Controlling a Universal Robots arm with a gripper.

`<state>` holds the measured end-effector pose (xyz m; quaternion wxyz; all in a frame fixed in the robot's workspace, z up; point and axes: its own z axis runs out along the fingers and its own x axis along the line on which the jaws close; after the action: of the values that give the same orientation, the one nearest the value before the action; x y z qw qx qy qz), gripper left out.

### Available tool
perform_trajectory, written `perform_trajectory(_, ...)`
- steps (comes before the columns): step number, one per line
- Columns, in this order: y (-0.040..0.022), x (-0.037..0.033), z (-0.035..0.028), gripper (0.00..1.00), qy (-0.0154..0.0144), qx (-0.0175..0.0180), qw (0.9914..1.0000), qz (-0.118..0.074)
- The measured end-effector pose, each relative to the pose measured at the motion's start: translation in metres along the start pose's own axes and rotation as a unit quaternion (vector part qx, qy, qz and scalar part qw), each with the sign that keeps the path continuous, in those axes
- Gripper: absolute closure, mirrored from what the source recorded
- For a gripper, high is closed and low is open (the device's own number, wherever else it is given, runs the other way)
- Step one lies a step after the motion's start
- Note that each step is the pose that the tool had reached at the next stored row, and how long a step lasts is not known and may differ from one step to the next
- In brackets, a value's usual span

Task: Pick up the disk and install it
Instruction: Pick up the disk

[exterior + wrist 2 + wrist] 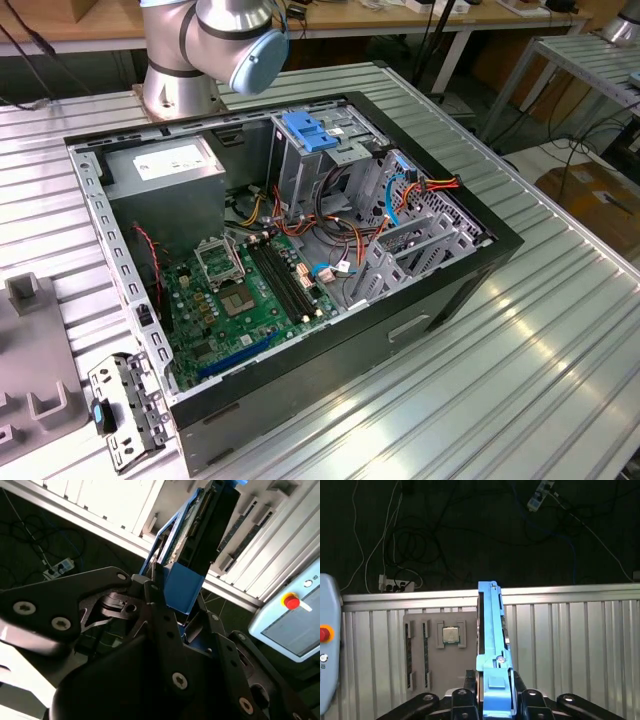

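The disk point(489, 630) is up off the table, pinched at one end of its blue carrier between the closed fingers of the gripper point(492, 702). Seen edge-on, it stands out over the ribbed tabletop point(570, 640) near its edge. The grey fixture tray point(440, 665) and the processor chip point(451, 635) seated in it lie just beyond.

What worries me is that hold. Only the carrier's end is clamped, so most of the drive reaches out past the fingers, and a brisk swing could make it pivot or creep in the plastic. Over in the open computer case point(300, 380), mid-tabletop, the drive cage point(300, 170) is hemmed in by orange and blue cables point(400, 190). A disk arriving slightly skewed could snag them or bind on the cage walls.

The arm's base point(175, 85) stands at the tabletop's far edge behind the case. The wrist, I'd judge, points almost straight down over the tabletop near its edge, with the teach pendant point(327, 645) alongside.
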<state>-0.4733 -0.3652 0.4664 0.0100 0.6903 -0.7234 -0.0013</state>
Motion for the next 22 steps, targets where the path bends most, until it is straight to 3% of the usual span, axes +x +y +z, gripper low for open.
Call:
perform_trajectory(2, 0.0002, 0.0001, -0.0124, 0.63, 0.0, -0.0001, 1.0, 0.0)
perform_trajectory(12, 0.0008, 0.0006, -0.054, 0.63, 0.0, -0.0005, 1.0, 0.0)
perform_trajectory(14, 0.0008, 0.0007, -0.0575, 0.63, 0.0001, -0.0007, 1.0, 0.0)
perform_trajectory(20, 0.0004, 0.0007, -0.0575, 0.63, 0.0, -0.0005, 1.0, 0.0)
perform_trajectory(22, -0.0041, 0.0005, -0.0576, 0.63, 0.0, -0.0006, 1.0, 0.0)
